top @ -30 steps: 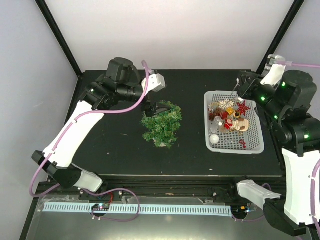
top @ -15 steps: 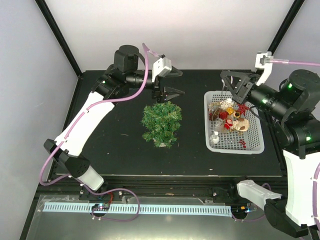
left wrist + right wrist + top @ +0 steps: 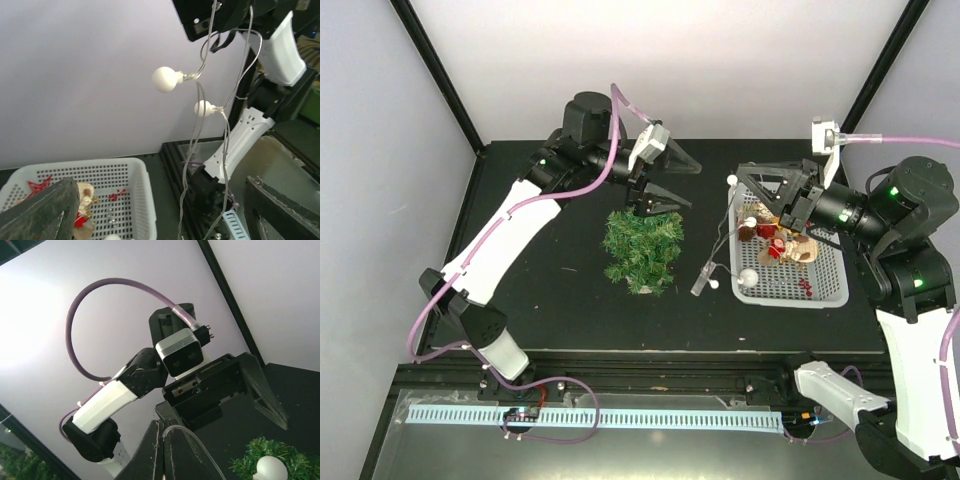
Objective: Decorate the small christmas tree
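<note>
from above: small christmas tree (image 3: 642, 248) stands on the table (image 3: 550, 290), left of the basket (image 3: 790, 299). left pincer (image 3: 678, 183) hovers wide open above its far side, holding nothing. right pincer (image 3: 740, 190) is clamped on a string of lights (image 3: 706, 272) dangling between tree and basket. left wrist cam: bulbs (image 3: 165, 79) hang ahead. right wrist cam: fingers (image 3: 150, 455) pinched on the string, tree bottom right.

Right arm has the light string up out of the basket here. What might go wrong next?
1. The light string dangles in loose loops by the white basket's rim; it may snag there or drag ornaments out.
2. Only thin wire sits in the shut right gripper, so it might slip.
3. The open left gripper hovers by the small christmas tree, where swinging loops could tangle.
</note>
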